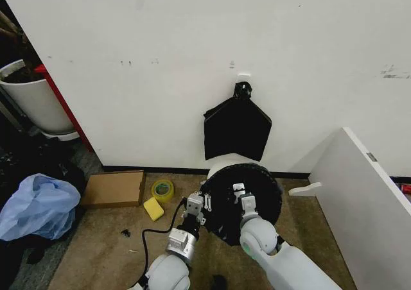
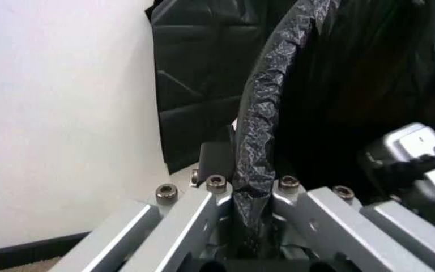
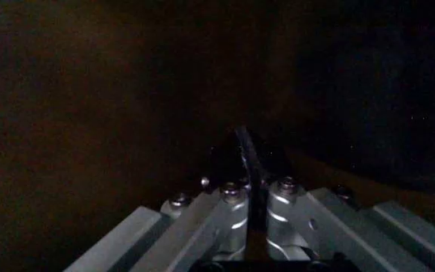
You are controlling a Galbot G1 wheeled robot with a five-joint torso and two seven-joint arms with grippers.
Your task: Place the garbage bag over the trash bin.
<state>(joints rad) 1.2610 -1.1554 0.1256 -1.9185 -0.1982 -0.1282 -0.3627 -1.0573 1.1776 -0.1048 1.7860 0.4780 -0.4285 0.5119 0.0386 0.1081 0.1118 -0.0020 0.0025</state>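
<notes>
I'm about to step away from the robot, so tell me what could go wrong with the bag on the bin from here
1. The left gripper pinches only a thin bunched edge of the garbage bag; the plastic might tear or slip out under tension.
2. The right gripper sits inside the bag's dark opening over the trash bin, where its wrist view is nearly black, so a snag could go unnoticed.
3. The bin is light-looking; pulling the bag may tip it.

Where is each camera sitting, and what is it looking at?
Head view: from the robot's head, looking down at the trash bin, the garbage bag over it, and both arms.
Left wrist view: on the left arm, looking along the left claw, shut on the bag's rolled edge.
Right wrist view: on the right arm, looking into darkness past the right claw, pinching a thin fold.
Shared: head and left wrist views show the bag.
</notes>
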